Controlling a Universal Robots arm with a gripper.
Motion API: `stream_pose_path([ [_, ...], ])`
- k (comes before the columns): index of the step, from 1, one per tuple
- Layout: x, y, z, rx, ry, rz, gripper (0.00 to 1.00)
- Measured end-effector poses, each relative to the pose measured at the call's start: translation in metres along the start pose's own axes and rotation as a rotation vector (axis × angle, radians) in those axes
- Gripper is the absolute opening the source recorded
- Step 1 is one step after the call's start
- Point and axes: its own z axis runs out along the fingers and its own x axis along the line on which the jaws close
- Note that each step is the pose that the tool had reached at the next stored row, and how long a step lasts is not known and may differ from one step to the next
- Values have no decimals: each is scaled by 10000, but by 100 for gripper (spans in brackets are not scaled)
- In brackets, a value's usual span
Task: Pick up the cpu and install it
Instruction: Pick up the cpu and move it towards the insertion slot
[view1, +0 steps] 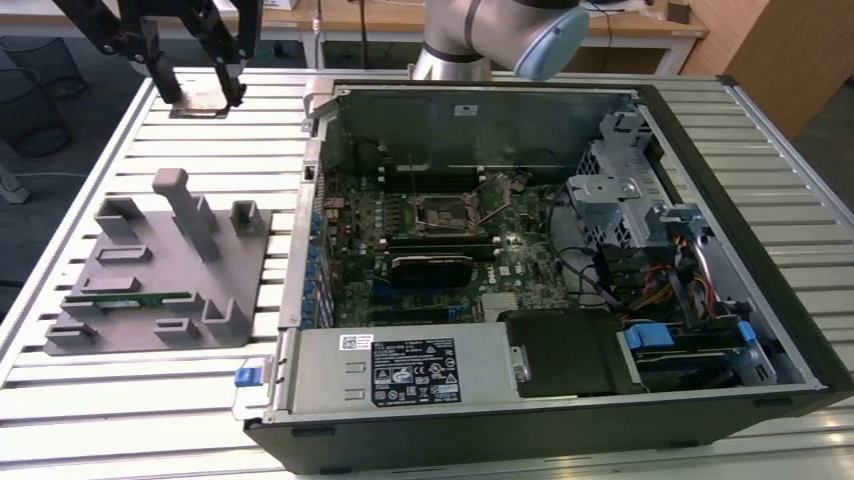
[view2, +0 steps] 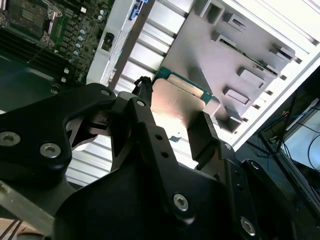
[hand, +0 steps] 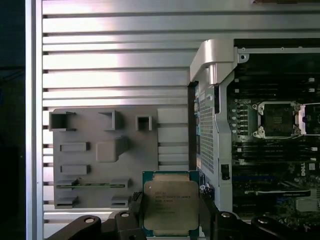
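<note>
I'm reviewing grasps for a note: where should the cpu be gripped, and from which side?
Grip the cpu by two opposite thin edges, approaching its flat metal top. It is a thin square plate, so only its rim gives parallel faces; the tool holds it so now.

I log the tray (view1: 163, 276) lying on the table (view1: 120, 410), at the exterior view's left of the open case (view1: 561, 422). The memory stick (view1: 123, 297) lies in a slot toward the tray's near edge. The socket (view1: 441, 212) sits inside the case. Behind the tray, the gripper (view1: 200, 97) clamps the cpu (hand: 171, 207), well above the table.
</note>
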Motion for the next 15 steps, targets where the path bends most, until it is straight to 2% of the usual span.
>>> stream_pose_path([
  [11,-214,7,-1,0,1,0,53],
  [15,-361,13,-1,0,0,0,53],
])
